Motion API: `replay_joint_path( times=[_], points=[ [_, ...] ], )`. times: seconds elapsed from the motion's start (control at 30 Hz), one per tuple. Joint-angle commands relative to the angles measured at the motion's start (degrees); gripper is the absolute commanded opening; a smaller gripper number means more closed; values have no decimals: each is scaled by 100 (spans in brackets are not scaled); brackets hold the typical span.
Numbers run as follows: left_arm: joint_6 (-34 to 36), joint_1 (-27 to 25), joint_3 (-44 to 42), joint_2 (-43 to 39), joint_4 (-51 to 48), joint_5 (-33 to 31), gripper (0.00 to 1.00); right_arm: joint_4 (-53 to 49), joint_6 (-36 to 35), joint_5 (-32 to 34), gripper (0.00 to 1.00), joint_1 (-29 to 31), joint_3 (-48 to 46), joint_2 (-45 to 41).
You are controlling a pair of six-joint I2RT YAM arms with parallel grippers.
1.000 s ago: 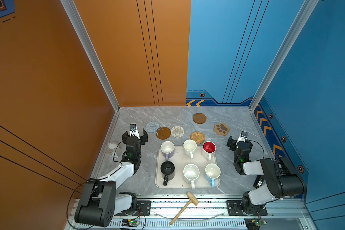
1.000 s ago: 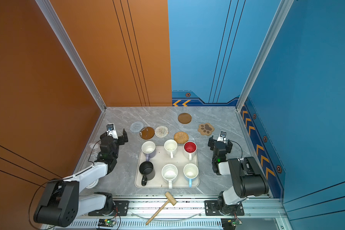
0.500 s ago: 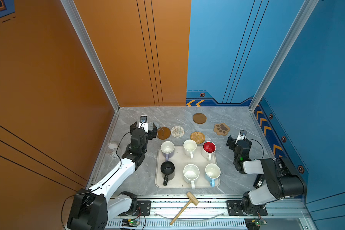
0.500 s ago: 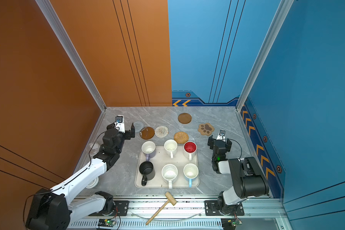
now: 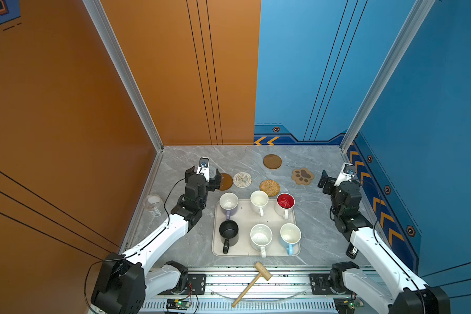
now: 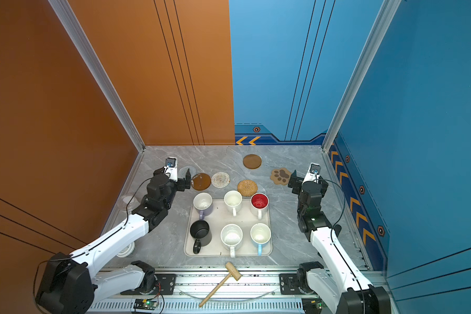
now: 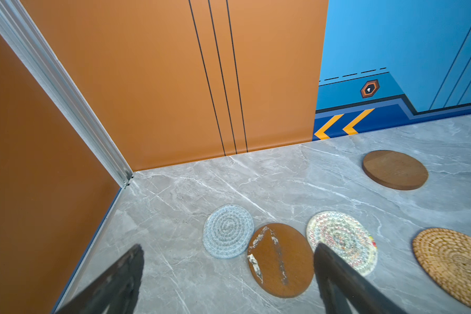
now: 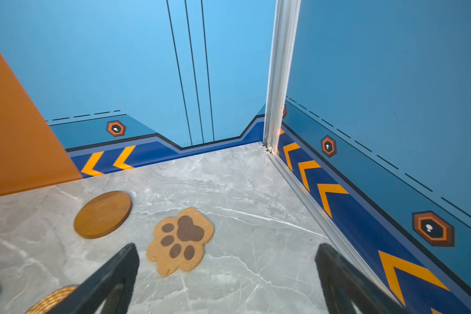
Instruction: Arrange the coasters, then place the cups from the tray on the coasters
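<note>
In both top views the tray (image 5: 244, 218) lies at the front middle of the marble table (image 5: 318, 239). All six cups stand upright on it in two rows: lavender mug (image 5: 228, 204), cream-white mug (image 5: 259, 200) and red-lined mug (image 5: 285, 204) at the back, black mug (image 5: 229, 231), speckled mug (image 5: 261, 237) and light blue mug (image 5: 290, 235) at the front. The coasters lie bare on the table beyond it. A grey-white woven round (image 6: 187, 171), a scuffed brown disc (image 5: 226, 181), a patterned woven round (image 5: 242, 179) and a rattan coaster (image 5: 269, 187) form a loose line just past the tray's far edge. A plain brown disc (image 5: 272, 161) lies farther back and a paw coaster (image 5: 303, 176) off to the right. The left gripper (image 5: 203, 178) sits over the left end of that line, jaws spread wide and empty. The right gripper (image 5: 337, 180) hangs just right of the paw coaster, likewise spread and holding nothing. A glass jar (image 5: 153, 205) stands by the left wall and a wooden mallet (image 5: 263, 271) lies on the front rail. In the left wrist view the dark fingers (image 7: 120, 277) stand far apart, with the grey-white woven round and the scuffed brown disc edge to edge between them; they touch neither. In the right wrist view the two fingers (image 8: 114, 277) are just as widely parted. The paw coaster lies close ahead of one, with the plain brown disc near it but apart.
</note>
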Motion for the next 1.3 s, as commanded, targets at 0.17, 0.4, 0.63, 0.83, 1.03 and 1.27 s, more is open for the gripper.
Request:
replay_joint_path(
  times=[0.17,0.4,0.63,0.83,1.03,1.27],
  points=[
    [-551,-50,1516,752,-1618,917,100,-3903,853,-1246,93,212,2690,992],
    [-898,-239,2693,1623,-2509,1475,99,-5330,954,-1932,89,184,4864,3333],
    [-1172,-493,3477,2216,-3327,1718,98,-6017,994,-2204,85,86,6378,5292],
    [-1359,-664,3560,2424,-3345,1819,98,-6087,1099,-2264,83,-91,7124,6296],
    [-1432,-756,3552,2517,-3344,1795,98,-6286,1083,-2347,83,-134,7703,7272],
    [-1478,-777,3543,2515,-3347,1793,98,-6350,1073,-2209,82,-118,8037,7854]
  ],
)
